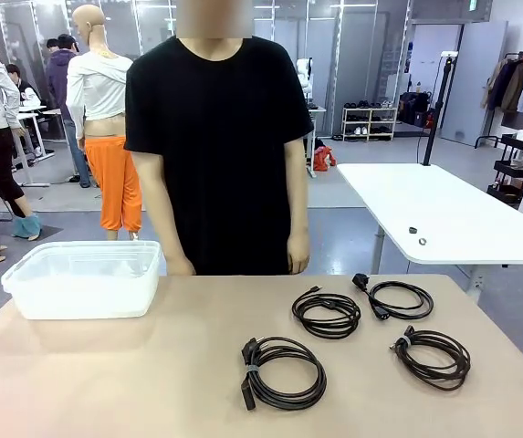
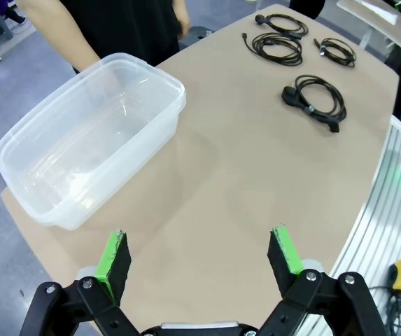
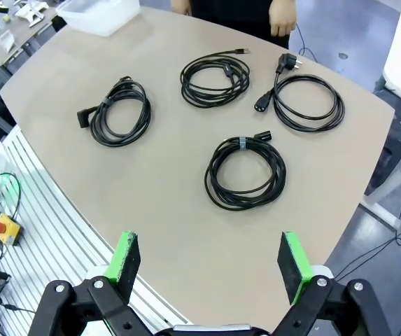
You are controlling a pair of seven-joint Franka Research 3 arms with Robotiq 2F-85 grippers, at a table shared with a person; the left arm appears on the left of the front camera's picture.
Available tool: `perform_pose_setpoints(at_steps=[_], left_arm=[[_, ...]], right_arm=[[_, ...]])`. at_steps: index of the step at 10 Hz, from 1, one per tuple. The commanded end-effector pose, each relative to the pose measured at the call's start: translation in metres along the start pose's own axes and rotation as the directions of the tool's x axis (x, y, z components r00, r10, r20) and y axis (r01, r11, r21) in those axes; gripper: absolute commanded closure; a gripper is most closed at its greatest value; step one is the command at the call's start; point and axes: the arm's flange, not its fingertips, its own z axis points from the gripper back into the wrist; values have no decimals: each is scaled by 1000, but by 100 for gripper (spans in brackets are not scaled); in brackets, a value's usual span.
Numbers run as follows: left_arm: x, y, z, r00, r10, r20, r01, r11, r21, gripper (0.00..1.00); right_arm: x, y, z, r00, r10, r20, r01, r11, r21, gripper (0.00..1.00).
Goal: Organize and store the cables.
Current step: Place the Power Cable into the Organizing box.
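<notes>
Green-padded, the left gripper and the right gripper both stand wide open, holding nothing. Four cables lie at lower right of the front frame, each a round black coil, well apart from the clear tub at left.

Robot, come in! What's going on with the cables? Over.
Left gripper open, empty; right gripper same. Four coiled cables on table, none in tub yet. Person at far edge, hands off cables.
</notes>
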Motion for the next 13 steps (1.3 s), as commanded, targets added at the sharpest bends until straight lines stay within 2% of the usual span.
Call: perform_pose_setpoints(at_steps=[1,13], left_arm=[[-1,1,2,1000,-17,4,17,1000,-16,0],[-1,1,2,1000,-17,4,17,1000,-16,0]], right_arm=[[-1,0,2,1000,16,2,-16,1000,4,0],[-1,0,2,1000,16,2,-16,1000,4,0]])
